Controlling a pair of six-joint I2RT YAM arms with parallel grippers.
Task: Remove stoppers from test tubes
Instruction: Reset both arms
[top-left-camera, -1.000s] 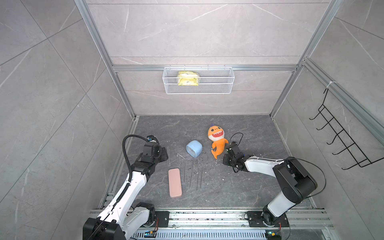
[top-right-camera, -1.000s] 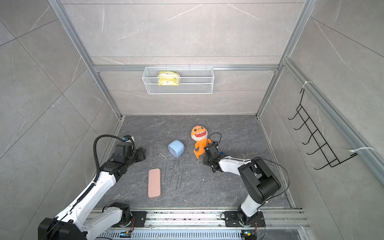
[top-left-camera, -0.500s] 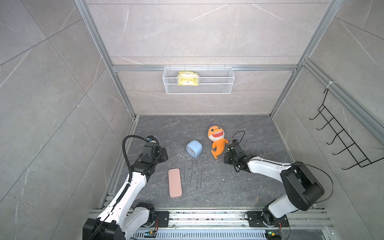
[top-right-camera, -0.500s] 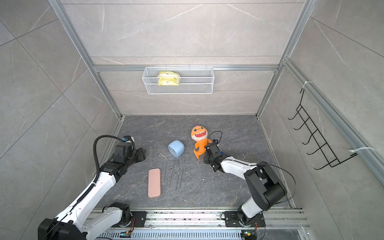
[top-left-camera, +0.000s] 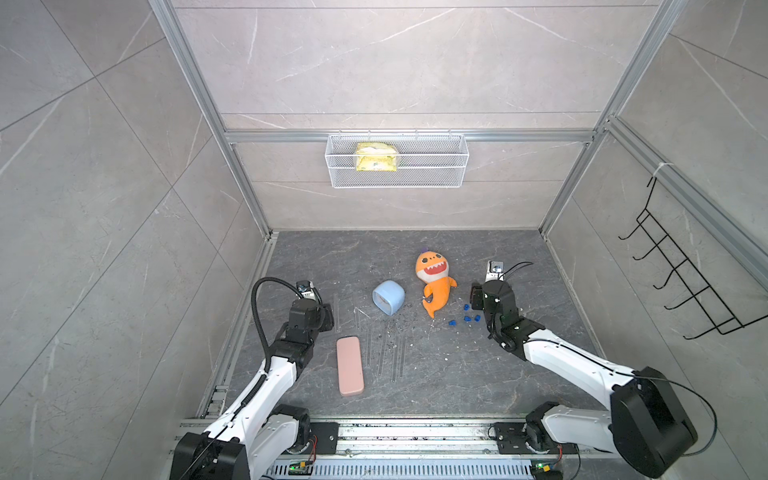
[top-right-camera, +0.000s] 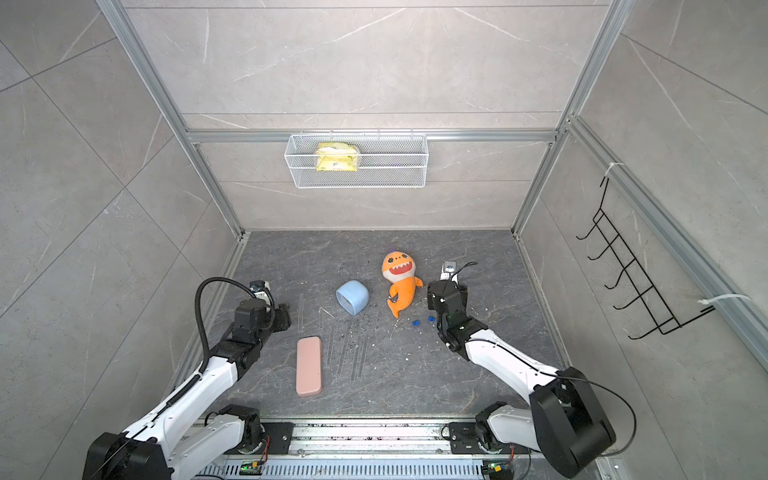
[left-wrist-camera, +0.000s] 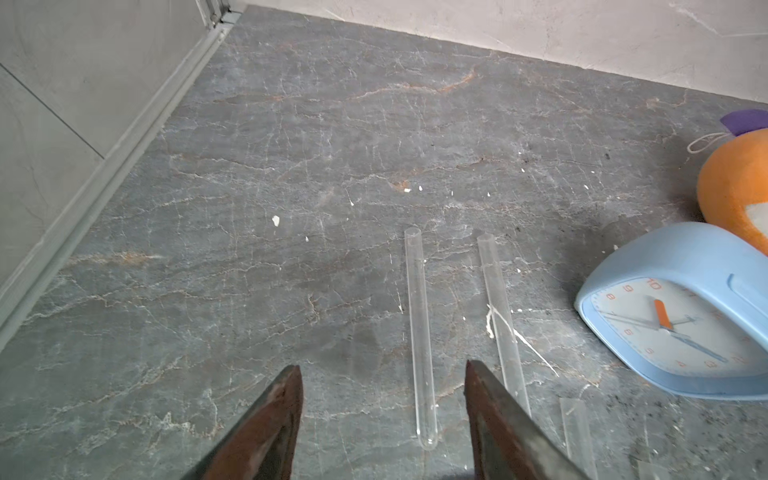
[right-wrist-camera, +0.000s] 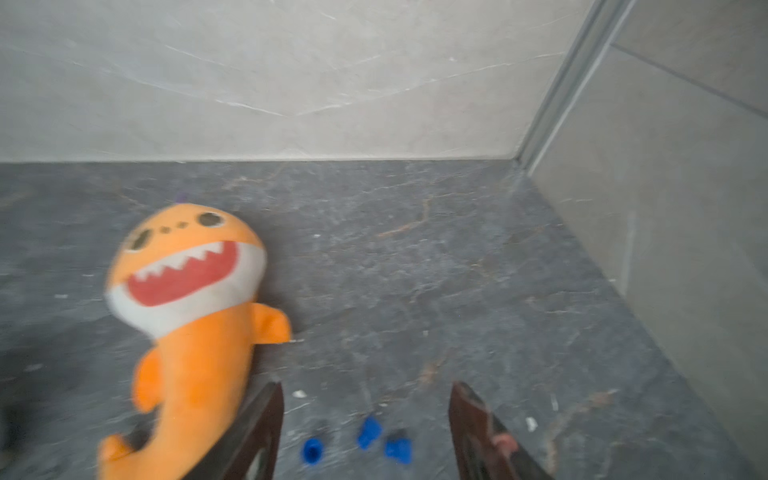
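Note:
Several clear test tubes (top-left-camera: 382, 353) lie side by side on the dark floor between the pink case and the clock. In the left wrist view two of the test tubes (left-wrist-camera: 420, 332) show open, bare mouths. My left gripper (left-wrist-camera: 382, 370) hovers open and empty over the round end of one; in a top view the left gripper (top-left-camera: 326, 318) sits left of the row. Several small blue stoppers (top-left-camera: 467, 319) lie loose on the floor right of the plush. My right gripper (right-wrist-camera: 365, 386) stands open above three stoppers (right-wrist-camera: 369, 432), holding nothing; both top views show the right gripper (top-left-camera: 475, 299) (top-right-camera: 432, 301) there.
An orange shark plush (top-left-camera: 434, 286) lies just left of the right gripper. A pale blue clock (top-left-camera: 388, 296) lies beside the tubes, and a pink case (top-left-camera: 350, 371) nearer the front. A wire basket (top-left-camera: 397, 160) hangs on the back wall, a black hook rack (top-left-camera: 681, 282) on the right wall.
My right gripper has gone from nearly shut to open and drawn a little away from the plush. The left arm has hardly moved.

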